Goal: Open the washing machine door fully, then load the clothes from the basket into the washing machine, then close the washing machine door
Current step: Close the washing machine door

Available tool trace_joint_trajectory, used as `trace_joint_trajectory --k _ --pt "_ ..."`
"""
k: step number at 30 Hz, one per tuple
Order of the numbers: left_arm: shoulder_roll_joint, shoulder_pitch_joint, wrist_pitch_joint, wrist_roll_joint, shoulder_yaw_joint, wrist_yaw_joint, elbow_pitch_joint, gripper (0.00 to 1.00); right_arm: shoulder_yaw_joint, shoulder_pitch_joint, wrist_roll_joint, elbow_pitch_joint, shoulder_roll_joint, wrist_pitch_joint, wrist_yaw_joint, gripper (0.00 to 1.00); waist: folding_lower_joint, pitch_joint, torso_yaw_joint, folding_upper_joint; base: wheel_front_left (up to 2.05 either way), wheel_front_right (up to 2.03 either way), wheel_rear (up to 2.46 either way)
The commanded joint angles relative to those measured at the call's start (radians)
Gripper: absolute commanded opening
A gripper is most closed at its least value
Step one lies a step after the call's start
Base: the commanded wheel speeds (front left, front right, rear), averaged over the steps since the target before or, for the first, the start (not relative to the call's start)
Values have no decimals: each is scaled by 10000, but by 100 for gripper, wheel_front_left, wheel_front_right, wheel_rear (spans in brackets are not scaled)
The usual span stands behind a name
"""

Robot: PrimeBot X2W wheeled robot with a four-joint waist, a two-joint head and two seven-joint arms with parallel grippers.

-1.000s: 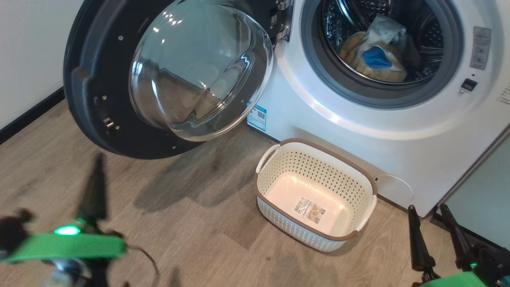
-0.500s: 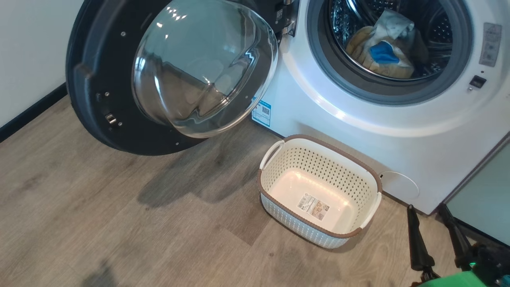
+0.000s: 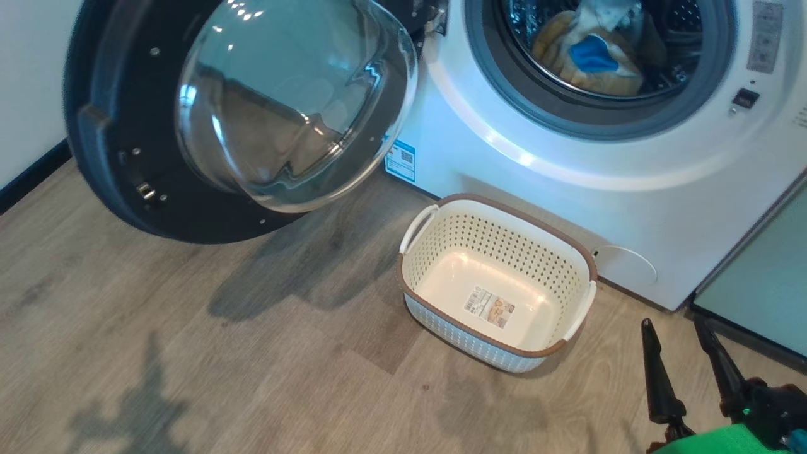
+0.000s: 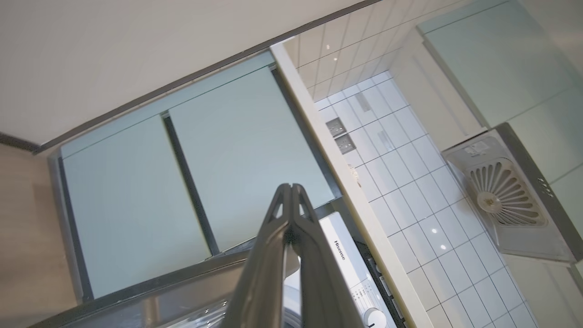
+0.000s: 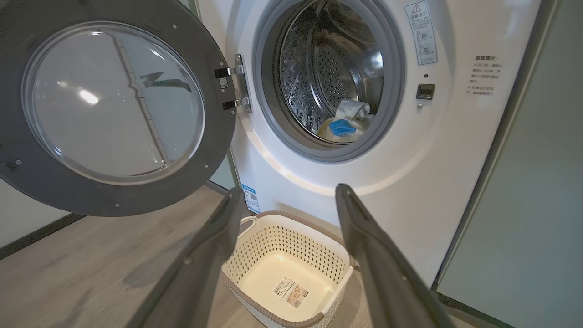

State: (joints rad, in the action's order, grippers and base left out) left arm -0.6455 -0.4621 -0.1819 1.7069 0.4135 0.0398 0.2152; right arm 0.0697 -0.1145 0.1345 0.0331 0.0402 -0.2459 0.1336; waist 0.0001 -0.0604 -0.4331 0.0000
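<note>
The washing machine door (image 3: 107, 157) stands wide open at the left, its glass bowl (image 3: 284, 107) bulging toward me. The white washing machine (image 3: 567, 208) has the clothes (image 3: 586, 57), pale yellow with a blue patch, lying in its steel drum. The basket (image 3: 504, 246) sits empty on the floor before the machine. My right gripper (image 3: 673, 325) is open, low at the right of the basket, holding nothing. In the right wrist view, the right gripper (image 5: 289, 189) points at the basket (image 5: 291, 241), clothes (image 5: 346, 125) and door (image 5: 114, 200). My left gripper (image 4: 289, 187) is shut and empty, raised in front of the machine.
A pale green cabinet panel (image 3: 763, 277) flanks the machine on the right. A white wall with dark skirting (image 3: 31, 176) runs behind the door. Wood floor (image 3: 252, 366) lies open left of the basket. White tiles and a vent hood (image 4: 505, 196) appear past the left gripper.
My left gripper has lifted out of the head view's lower left corner; only its shadow remains on the floor. The camera shifted slightly. Door, basket, clothes and right gripper stay put.
</note>
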Motion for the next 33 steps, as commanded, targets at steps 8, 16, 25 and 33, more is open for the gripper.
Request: trace_joint_trajectory --k 8,16,25,33 --pt "-929 -1290 -928 449 -142 -739 2539 0 296 690 -242 -637 213 237 -29 100 -1 -414 484 0 0 0 0" --pt "-1007 -1648 -1387 358 -525 -669 3823 0 318 783 -201 -940 458 439 -29 100 -1 -910 858 0 0 0 0" --pt "-831 -2001 -1615 209 -867 -190 4213 0 286 860 -251 -1243 629 621 -29 100 -1 -1302 1036 0 0 0 0" --pt "-727 -2252 -1733 28 -1142 8 4491 0 310 923 -275 -1383 692 682 -29 100 -1 -1509 1182 0 0 0 0"
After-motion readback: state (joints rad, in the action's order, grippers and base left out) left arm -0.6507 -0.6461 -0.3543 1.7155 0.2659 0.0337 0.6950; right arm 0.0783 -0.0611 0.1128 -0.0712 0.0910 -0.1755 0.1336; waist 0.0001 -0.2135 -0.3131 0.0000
